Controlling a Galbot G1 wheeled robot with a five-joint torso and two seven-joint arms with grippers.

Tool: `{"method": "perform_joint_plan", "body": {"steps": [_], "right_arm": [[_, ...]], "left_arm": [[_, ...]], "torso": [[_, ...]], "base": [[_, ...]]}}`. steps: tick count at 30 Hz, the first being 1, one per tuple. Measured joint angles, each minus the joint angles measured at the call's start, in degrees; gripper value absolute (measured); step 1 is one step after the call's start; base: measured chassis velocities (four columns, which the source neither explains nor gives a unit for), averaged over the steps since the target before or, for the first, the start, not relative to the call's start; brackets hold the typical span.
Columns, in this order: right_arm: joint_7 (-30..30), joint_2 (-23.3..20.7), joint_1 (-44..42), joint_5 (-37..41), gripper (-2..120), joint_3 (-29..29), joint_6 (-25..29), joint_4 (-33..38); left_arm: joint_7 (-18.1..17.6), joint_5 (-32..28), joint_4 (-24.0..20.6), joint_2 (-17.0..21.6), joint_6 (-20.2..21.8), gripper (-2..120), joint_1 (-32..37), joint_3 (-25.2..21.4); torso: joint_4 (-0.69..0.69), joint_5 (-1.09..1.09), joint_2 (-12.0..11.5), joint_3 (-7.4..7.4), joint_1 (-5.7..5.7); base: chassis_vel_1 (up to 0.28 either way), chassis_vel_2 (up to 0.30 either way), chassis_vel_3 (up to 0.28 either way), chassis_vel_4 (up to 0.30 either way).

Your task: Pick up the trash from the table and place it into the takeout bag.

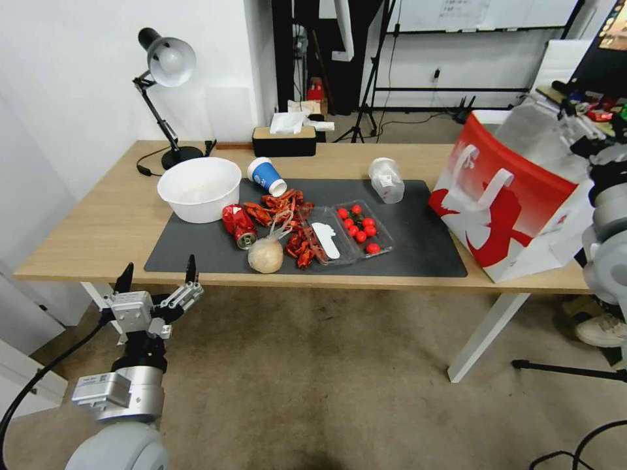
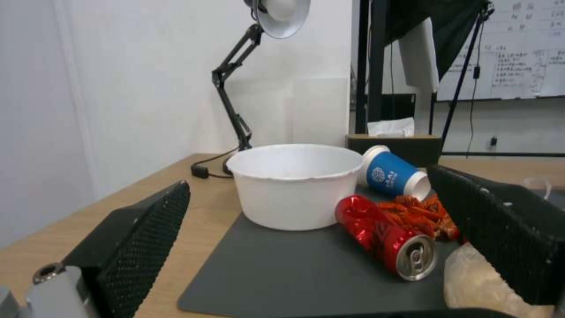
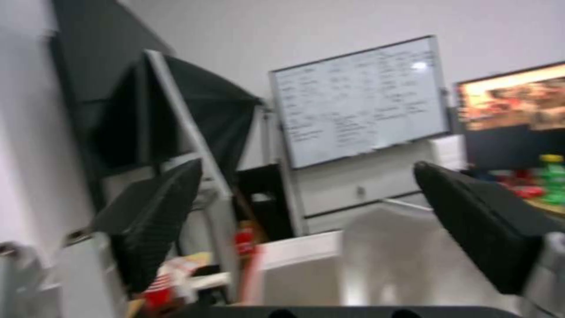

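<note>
Left gripper, nearest the head camera, is held level above the worktop's height, in front of its near edge, jaws released and holding nothing. Ahead of these jaws, in the left wrist view, lie the dented red drink can on its side, the big white bowl just beyond it, and the tipped blue paper cup farther off. A clear bag with a beige lump sits close off one jaw, and a scatter of red crayfish shells spreads between can and bag. A toppled clear plastic cup lies well apart from the jaws, toward the takeout bag.

Right gripper is raised at the far side, jaws released, above the bag's grey interior.

Likely hazards: the can may roll off a closing jaw; the limp bag may slip or snag shells; a low approach could strike the worktop edge or shove the bowl. The clear tray of cherry tomatoes lies near enough to be knocked.

Surface: light wood with a dark grey mat. Room: black desk lamp, tissue box, whiteboard, stands, brown carpet.
</note>
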Motion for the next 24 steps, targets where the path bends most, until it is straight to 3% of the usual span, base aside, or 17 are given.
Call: {"method": "perform_joint_plan", "body": {"steps": [8, 14, 17, 19, 20, 23, 24], "right_arm": [[-6.6, 1.9, -5.3, 0.3, 100, -1.7, 1.0, 5.2], [-11.8, 6.8, -14.2, -5.8, 100, -4.3, 2.6, 7.4], [-13.8, 8.9, -17.6, -9.7, 100, -5.2, 5.2, 7.4], [-17.1, 11.7, -23.3, -16.2, 100, -6.7, 10.2, 5.6], [-17.1, 11.7, -23.3, -16.2, 100, -6.7, 10.2, 5.6], [-20.9, 14.4, -30.0, -21.5, 100, -8.0, 18.9, 2.1], [-20.9, 14.4, -30.0, -21.5, 100, -8.0, 18.9, 2.1]], "left_arm": [[0.0, -0.3, 0.1, 0.1, 0.0, 100, -0.3, -0.2], [0.0, -0.3, 0.1, 0.0, 0.0, 100, 0.1, -0.2], [0.1, -0.3, 0.1, -0.1, -0.1, 100, 0.3, -0.2], [0.1, -0.3, 0.1, -0.1, -0.4, 100, 0.6, -0.2], [0.1, -0.3, 0.1, -0.1, -0.4, 100, 0.6, -0.2], [0.3, 0.0, 0.2, -0.1, -0.7, 100, 1.1, -0.1], [0.3, 0.0, 0.2, -0.1, -0.7, 100, 1.1, -0.1]], "torso": [[0.01, 0.01, 0.0, 0.00, -0.01], [0.01, 0.02, 0.0, 0.00, -0.01], [0.00, 0.00, 0.0, -0.01, 0.00], [0.00, 0.02, 0.0, 0.00, -0.01], [0.00, 0.02, 0.0, 0.00, -0.01], [0.00, 0.01, 0.0, -0.01, -0.01], [0.00, 0.01, 0.0, -0.01, -0.01]], "base": [[0.000, 0.000, 0.000, 0.000], [0.000, 0.000, 0.000, 0.000], [0.000, 0.000, 0.000, 0.000], [0.000, 0.000, 0.000, 0.000], [0.000, 0.000, 0.000, 0.000], [0.000, 0.000, 0.000, 0.000], [0.000, 0.000, 0.000, 0.000]]}}
